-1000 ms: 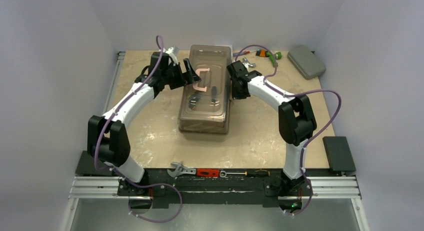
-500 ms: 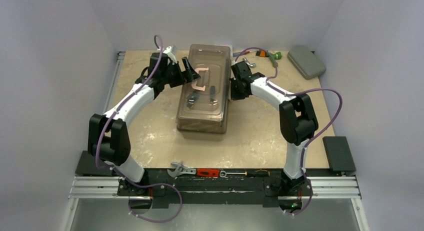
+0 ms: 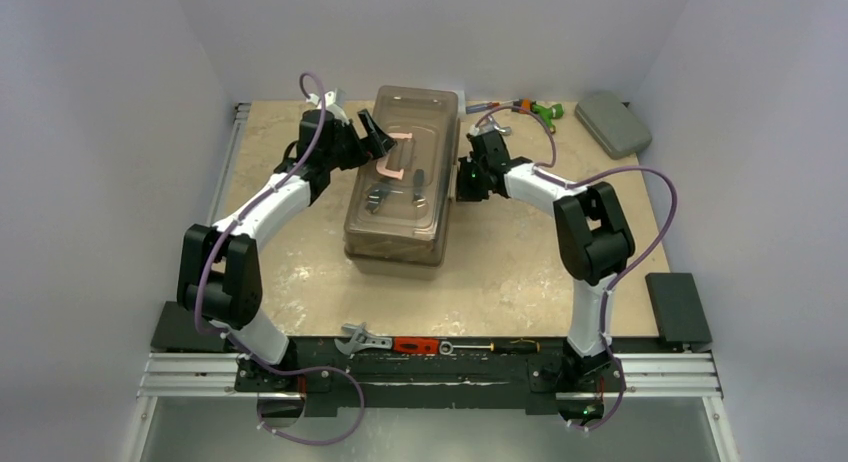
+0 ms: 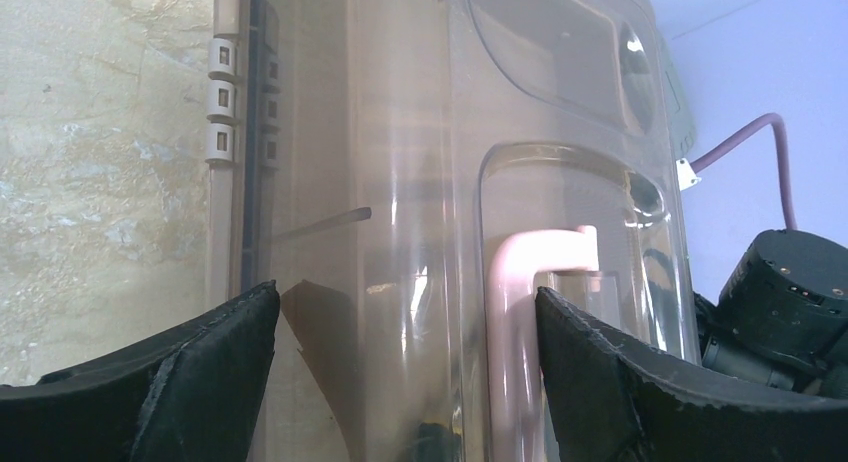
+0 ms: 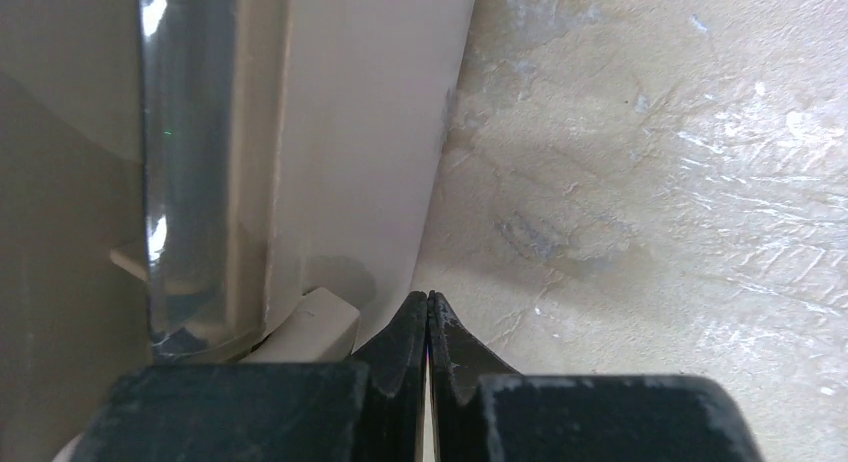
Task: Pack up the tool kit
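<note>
Toolbox (image 3: 400, 197) sits mid-table, between your two arms. Its long axis runs near to far, with the near end swung a little toward the left arm. The smoky lid (image 4: 560, 72) looks down, and dark tools show through it.

- Left gripper (image 4: 405, 307): fingers spread wide over the far-left part of the lid. The pink handle (image 4: 515, 322) stands between them, closer to the right-hand finger. It holds nothing. You cannot tell from here whether the pads touch the plastic.
- Right gripper (image 5: 428, 300): fingers pressed together, empty, with the tips low beside the box's right wall, near a small tab at its foot. They are just beside it, perhaps touching.

Judgement: the box is bracketed, left arm on top and right arm at the side wall. The handle is nearest the left arm, and its span runs along the box's long axis.

Loose hand tools (image 3: 400, 344) lie along the near edge of the table (image 3: 290, 272), well apart from the box. More lie at the far right beside the grey case (image 3: 612, 122).

Writing: no brand, label or lettering is legible in any view.
</note>
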`<state>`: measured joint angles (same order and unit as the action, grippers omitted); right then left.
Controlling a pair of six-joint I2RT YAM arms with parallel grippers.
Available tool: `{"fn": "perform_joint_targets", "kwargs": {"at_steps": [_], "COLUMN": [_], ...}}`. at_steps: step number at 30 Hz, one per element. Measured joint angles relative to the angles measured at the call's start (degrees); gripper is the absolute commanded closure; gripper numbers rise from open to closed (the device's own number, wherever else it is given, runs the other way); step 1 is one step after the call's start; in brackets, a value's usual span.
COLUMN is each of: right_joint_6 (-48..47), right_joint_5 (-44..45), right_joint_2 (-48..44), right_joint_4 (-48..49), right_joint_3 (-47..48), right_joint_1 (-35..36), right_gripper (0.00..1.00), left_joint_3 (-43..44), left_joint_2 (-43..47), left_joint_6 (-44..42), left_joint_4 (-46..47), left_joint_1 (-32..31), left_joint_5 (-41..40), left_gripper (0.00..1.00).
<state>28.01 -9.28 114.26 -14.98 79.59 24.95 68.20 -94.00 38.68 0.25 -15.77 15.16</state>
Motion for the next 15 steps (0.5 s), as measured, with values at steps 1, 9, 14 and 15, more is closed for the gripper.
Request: {"fn": "perform_joint_targets", "kwargs": {"at_steps": [1,9,14,15], "right_joint_6": [0.42,1.20,-0.79,-1.11], "right_joint_5": [-0.87,-3.23,1.73,3.21], "right_joint_2": [-0.04,-4.96,-14.47,-16.50], "right_joint_4": [0.50,1.49,0.35,0.26], "right_joint_3": [-0.39,-4.85,-7.52,-8.09], "right_joint_1": [-0.31,-4.09,-6.86,-6.95], "right_gripper": [1.00,0.96,0.82,0.78], "left_joint_3": [-0.13,-3.10,-6.86,-7.08], "left_joint_2": [-0.02,1.29,5.70,6.71], "left_joint_6": [0.42,4.81,6.78,6.75], "left_joint_4": [0.39,4.83,3.45,1.95], "left_joint_1": [-0.13,-4.87,-8.79,-9.05], "left_joint_5": [-0.44,-7.17,-8.20,-7.82], "left_gripper": [0.12,0.09,0.07,0.06]}}
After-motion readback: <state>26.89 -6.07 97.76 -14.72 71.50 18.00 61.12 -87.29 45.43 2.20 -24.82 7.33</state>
